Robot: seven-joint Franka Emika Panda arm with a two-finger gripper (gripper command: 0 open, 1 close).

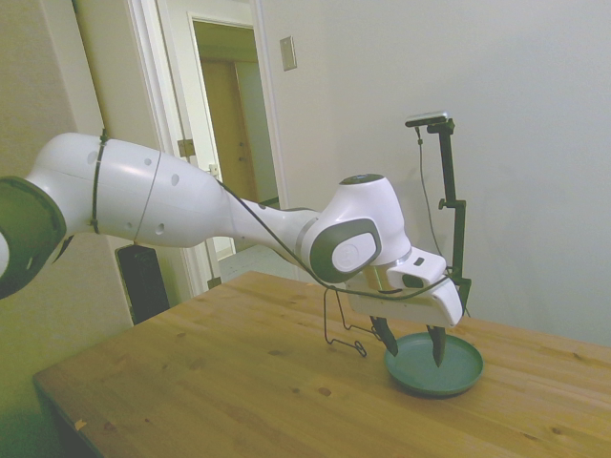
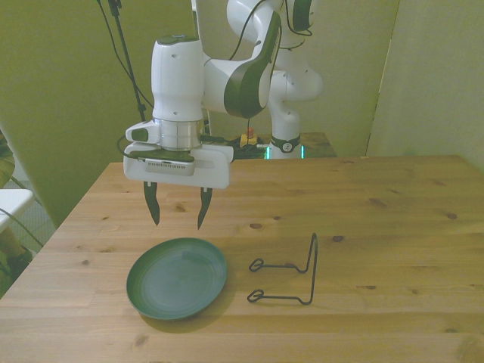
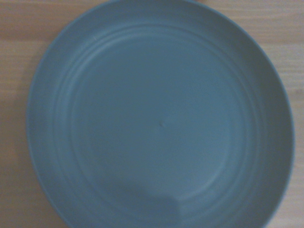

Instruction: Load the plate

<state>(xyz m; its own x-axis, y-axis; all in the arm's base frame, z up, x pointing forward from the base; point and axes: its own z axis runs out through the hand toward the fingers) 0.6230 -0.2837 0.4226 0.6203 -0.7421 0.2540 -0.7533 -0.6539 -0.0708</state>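
hovering — jaws (image 2: 178,209) parted — over plate (image 2: 176,277)

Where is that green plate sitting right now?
The plate lies flat on the wooden table, toward the front view's left, beside the black wire stand on its right. The open gripper hangs just above it, not touching.

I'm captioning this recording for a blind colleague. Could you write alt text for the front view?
A white robot arm's open hand hangs above a round teal-green plate lying flat and empty on a wooden table, not touching it. A thin black wire stand sits just beside the plate, toward the front view's right.
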